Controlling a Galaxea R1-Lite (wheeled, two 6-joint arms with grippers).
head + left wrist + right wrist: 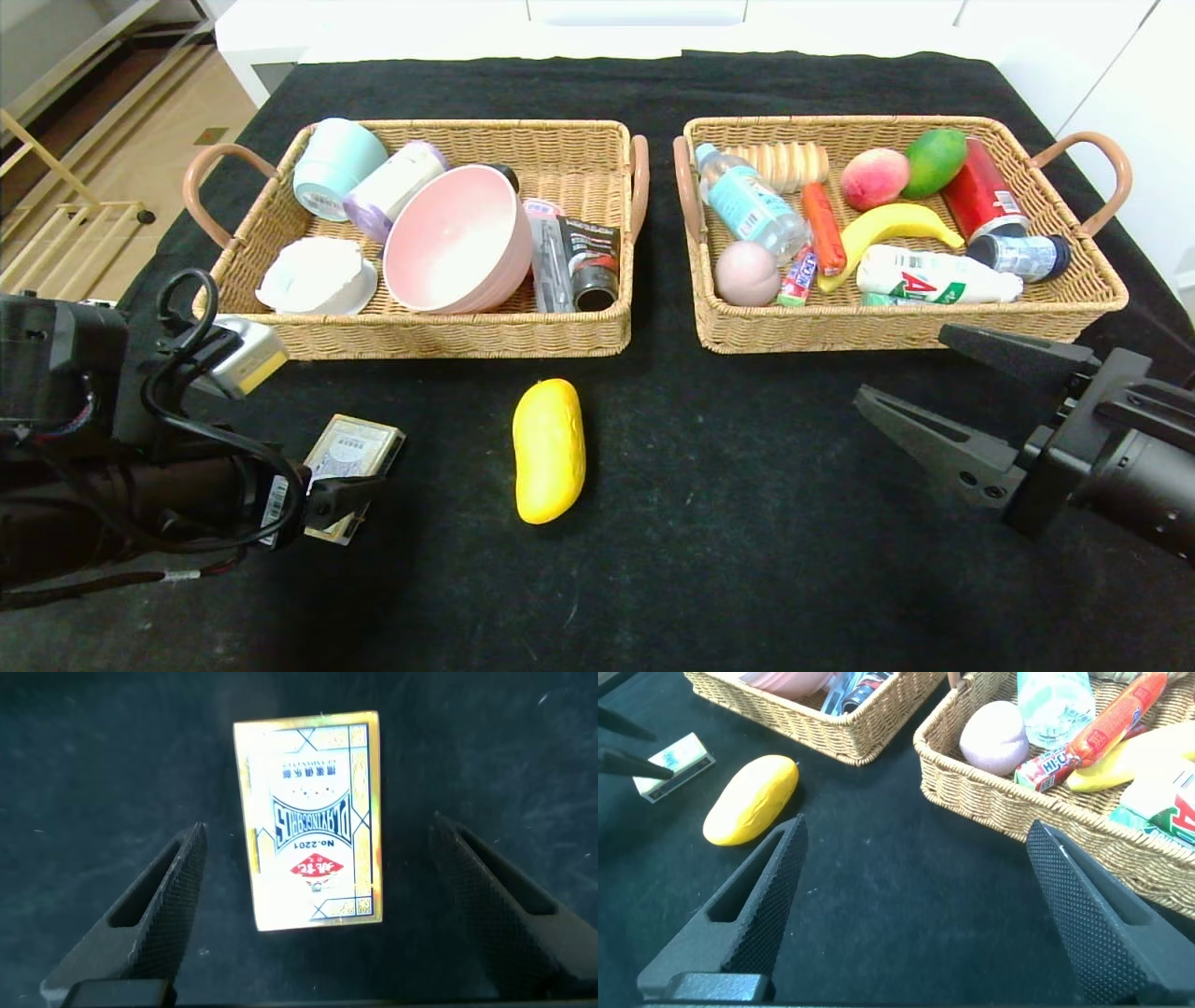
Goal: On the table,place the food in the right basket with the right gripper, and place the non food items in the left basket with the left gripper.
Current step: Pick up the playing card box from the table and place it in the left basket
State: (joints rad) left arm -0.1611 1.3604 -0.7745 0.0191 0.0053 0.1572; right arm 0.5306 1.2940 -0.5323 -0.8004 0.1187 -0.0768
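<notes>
A yellow fruit (549,450) (752,799) lies on the black table (747,541) in front of the two baskets. A cream-and-gold card box (353,446) (310,821) lies flat to its left. My left gripper (347,485) (318,826) hovers over the box, open, its fingers apart on either side and not touching it. My right gripper (901,364) (917,826) stands open and empty over bare cloth in front of the right basket (896,329). That basket holds the water bottle (752,205), sausage (823,227) and white bottle (934,277). The teal mug (334,166) lies in the left basket (467,333).
The left basket also holds a pink bowl (457,238), a white lidded dish (317,277) and small packs. More fruit, a banana (892,226) and cans fill the right basket. Bare cloth stretches along the table's near edge.
</notes>
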